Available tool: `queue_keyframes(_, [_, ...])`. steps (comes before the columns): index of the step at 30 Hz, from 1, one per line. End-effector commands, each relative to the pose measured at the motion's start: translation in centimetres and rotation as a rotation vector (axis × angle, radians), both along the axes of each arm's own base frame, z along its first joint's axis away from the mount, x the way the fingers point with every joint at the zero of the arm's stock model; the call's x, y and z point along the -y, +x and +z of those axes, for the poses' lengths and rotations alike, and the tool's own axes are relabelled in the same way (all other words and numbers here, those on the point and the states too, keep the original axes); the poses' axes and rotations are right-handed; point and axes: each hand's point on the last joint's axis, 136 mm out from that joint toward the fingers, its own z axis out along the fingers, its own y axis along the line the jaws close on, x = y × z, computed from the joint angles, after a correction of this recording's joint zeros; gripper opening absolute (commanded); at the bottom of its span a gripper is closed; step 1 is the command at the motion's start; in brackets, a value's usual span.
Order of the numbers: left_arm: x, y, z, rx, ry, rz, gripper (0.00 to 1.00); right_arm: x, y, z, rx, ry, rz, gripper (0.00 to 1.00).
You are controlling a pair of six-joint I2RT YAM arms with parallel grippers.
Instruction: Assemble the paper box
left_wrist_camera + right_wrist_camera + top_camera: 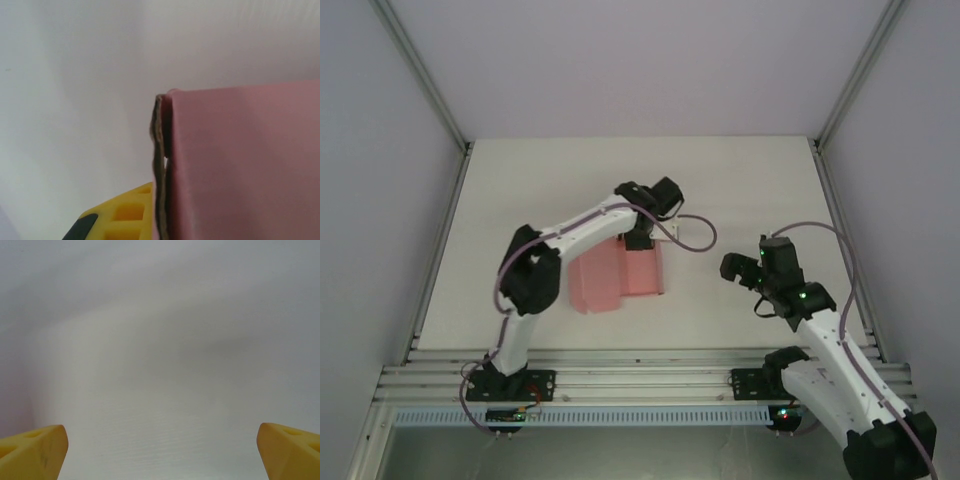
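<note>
Paper box point(620, 278) lies mid-table point(740, 180), partly folded, pink lid panel open to the left with the tray's side and near walls raised too. Left gripper point(640, 238) is pinched on the far wall. The wrist view has one yellow finger point(120, 220) tight against the doubled card edge, presumably to steady the fold. Right gripper point(738, 270) hovers apart to the right, jaws spread wide and empty, likely waiting to tuck a flap.

The white moulded left arm point(570, 232) and right arm point(840, 370) have black joints and thin lilac cables point(716, 238). The right gripper point(160, 452) has yellow plastic fingers point(32, 450).
</note>
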Motion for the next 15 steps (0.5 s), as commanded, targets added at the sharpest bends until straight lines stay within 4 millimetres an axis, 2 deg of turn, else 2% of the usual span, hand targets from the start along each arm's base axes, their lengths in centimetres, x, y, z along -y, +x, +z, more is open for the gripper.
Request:
queue_keyframes(1, [-2.4,0.4,-1.9,-0.005,0.251,-0.069,0.00,0.3,-1.0,-1.1,-0.050,0.035,-0.013,0.99])
queue_keyframes(2, [-2.1,0.4,-2.5,-0.005,0.256,-0.077,0.00,0.4,-1.1,-1.1,-0.052,0.037,-0.015,0.99])
queue_keyframes(5, [-0.7,0.7,-2.4,0.003,0.218,-0.081,0.03,0.6,-1.1,-1.4,-0.065,0.048,-0.016,0.99])
queue_keyframes(8, [-0.1,1.0,-1.9,0.014,0.180,-0.068,0.36,0.5,-1.0,-1.7,-0.074,0.056,-0.007,0.99])
queue_keyframes(9, [0.1,1.1,-1.5,0.022,0.168,-0.066,0.55,0.4,-1.0,-1.8,-0.077,0.056,0.001,0.99])
queue_keyframes(11, [0.4,1.3,-0.7,0.037,0.144,-0.062,0.71,0.1,-0.8,-1.7,-0.075,0.064,0.013,0.99])
queue_keyframes(15, [1.3,1.4,2.1,0.075,0.047,-0.041,0.86,-0.5,0.0,-0.8,-0.041,0.077,0.053,0.99])
